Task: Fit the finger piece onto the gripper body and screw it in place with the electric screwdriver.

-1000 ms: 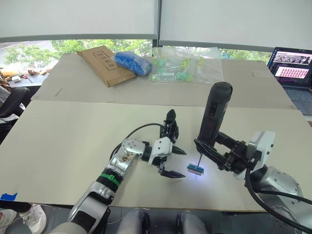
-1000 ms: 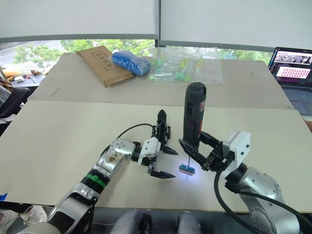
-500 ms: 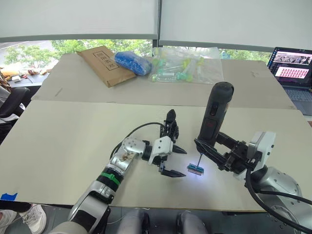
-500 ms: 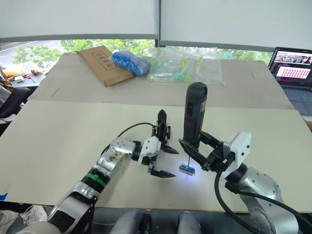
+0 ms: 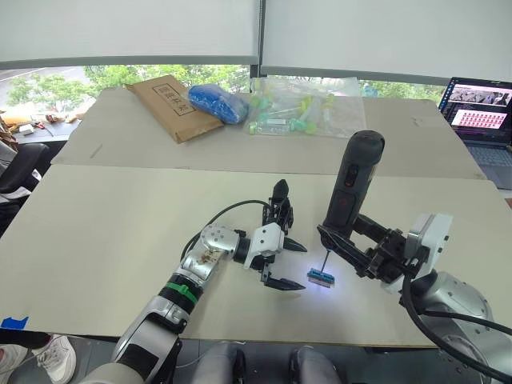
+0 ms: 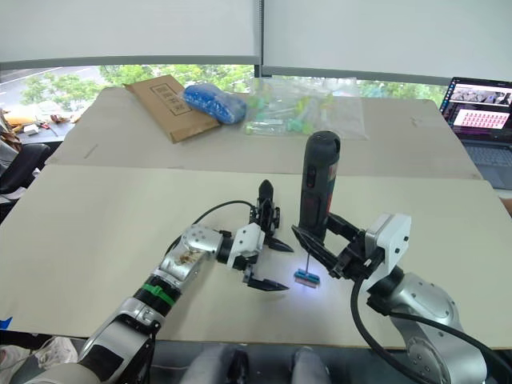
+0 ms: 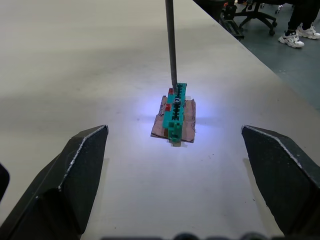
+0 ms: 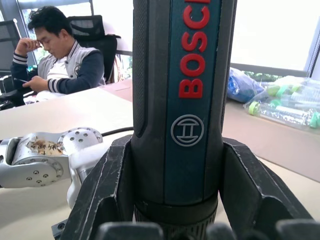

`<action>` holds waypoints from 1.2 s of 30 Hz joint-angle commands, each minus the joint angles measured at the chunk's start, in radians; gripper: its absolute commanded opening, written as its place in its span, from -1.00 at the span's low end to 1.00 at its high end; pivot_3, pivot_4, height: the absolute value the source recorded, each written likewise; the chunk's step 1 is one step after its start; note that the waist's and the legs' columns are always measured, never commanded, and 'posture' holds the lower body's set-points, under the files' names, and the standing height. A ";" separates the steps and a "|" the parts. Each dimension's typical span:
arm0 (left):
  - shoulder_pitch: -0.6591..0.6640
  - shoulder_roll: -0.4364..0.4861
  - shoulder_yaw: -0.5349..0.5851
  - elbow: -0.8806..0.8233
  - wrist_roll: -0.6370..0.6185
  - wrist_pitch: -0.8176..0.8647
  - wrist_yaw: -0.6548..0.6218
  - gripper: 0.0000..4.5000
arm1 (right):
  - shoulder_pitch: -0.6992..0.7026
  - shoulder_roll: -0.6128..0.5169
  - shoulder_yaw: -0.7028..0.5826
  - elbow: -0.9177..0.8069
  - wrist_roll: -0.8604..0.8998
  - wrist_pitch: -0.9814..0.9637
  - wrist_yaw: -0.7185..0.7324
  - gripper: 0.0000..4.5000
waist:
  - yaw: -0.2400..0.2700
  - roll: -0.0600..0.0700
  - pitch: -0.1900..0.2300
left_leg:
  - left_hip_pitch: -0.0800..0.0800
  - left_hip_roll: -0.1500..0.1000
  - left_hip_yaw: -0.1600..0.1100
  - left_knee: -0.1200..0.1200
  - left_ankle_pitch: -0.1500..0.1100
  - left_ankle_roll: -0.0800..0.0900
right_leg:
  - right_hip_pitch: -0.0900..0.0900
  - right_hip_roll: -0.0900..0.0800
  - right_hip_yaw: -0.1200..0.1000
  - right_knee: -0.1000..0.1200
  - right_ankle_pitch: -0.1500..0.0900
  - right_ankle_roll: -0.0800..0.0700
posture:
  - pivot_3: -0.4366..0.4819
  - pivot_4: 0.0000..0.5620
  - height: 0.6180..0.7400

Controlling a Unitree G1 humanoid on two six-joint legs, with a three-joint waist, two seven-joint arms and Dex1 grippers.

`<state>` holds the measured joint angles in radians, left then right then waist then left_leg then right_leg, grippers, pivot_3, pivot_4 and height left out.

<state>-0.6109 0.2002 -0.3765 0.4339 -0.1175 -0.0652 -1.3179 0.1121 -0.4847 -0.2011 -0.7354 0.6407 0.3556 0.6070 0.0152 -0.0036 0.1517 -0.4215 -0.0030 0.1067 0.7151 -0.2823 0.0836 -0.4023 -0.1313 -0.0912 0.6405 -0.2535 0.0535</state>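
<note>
While the long black pen-shaped electric screwdriver [image 5: 352, 186] is clamped upright between the closed jaws of the right gripper [image 5: 346, 244], its thin metal bit is brought down onto a small green-and-brown block [image 7: 176, 116] lying on the pale table [image 5: 96, 232], where a white glow from the tool tip is cast. The left gripper [image 5: 286, 264] is shown just beside that block, its jaws spread wide and holding nothing. The small black gripper body, with a pointed finger raised, is seen on the table directly behind the left gripper. A seated person [image 8: 57, 55] is visible in the right wrist view.
</note>
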 commanded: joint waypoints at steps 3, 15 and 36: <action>-0.002 -0.007 -0.005 -0.014 -0.002 -0.021 0.002 1.00 | -0.019 -0.003 -0.007 -0.029 0.006 -0.035 -0.002 -0.13 | 0.000 0.000 0.000 | 0.000 0.000 0.000 0.000 0.000 0.000 | 0.000 0.000 0.000 0.000 0.000 0.000 | -0.05 -0.47 1.00; -0.002 -0.006 -0.004 -0.015 -0.003 -0.023 0.002 1.00 | -0.018 -0.009 -0.002 -0.029 -0.004 -0.027 -0.008 -0.13 | 0.000 0.000 0.000 | 0.000 0.000 0.000 0.000 0.000 0.000 | 0.000 0.000 0.000 0.000 0.000 0.000 | -0.05 -0.47 1.00; -0.006 -0.007 -0.003 -0.006 -0.001 -0.027 0.004 1.00 | -0.017 -0.018 -0.002 -0.032 0.003 -0.019 -0.011 -0.13 | 0.000 0.000 0.000 | 0.000 0.000 0.000 0.000 0.000 0.000 | 0.000 0.000 0.000 0.000 0.000 0.000 | -0.05 -0.47 1.00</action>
<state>-0.6106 0.1999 -0.3772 0.4339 -0.1175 -0.0669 -1.3146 0.1087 -0.4984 -0.1859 -0.7217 0.6132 0.3563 0.5985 0.0149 -0.0036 0.1517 -0.4215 -0.0030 0.1068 0.7152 -0.2823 0.0835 -0.4024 -0.1313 -0.0912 0.6407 -0.2535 0.0535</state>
